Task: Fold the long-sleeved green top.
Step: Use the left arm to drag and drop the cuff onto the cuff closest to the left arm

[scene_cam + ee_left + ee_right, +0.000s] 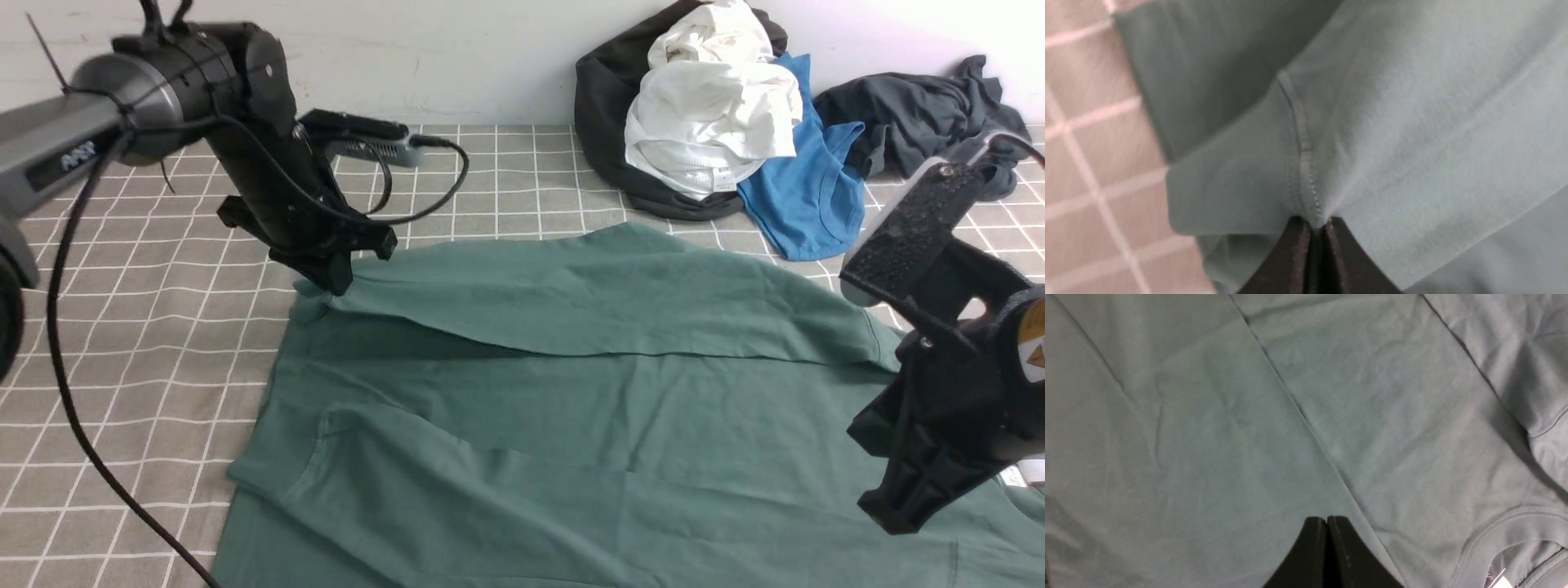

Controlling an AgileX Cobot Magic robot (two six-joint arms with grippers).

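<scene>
Fabric of the green long-sleeved top [571,408] is spread across centre. At four o'clock the right fingers [1312,551] are pressed together, empty. At ten, a stitched seam is pinched by the left fingers [1294,261]; so thin a bite could be lost on lifting.

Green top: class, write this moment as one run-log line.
left gripper: shut on green top seam | right gripper: shut, empty, above it | fold: partly done

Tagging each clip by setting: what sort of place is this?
Likely a garment-folding test station: grey checked cloth over the surface, the green long-sleeved top spread on it, other clothes heaped by the white wall.
</scene>
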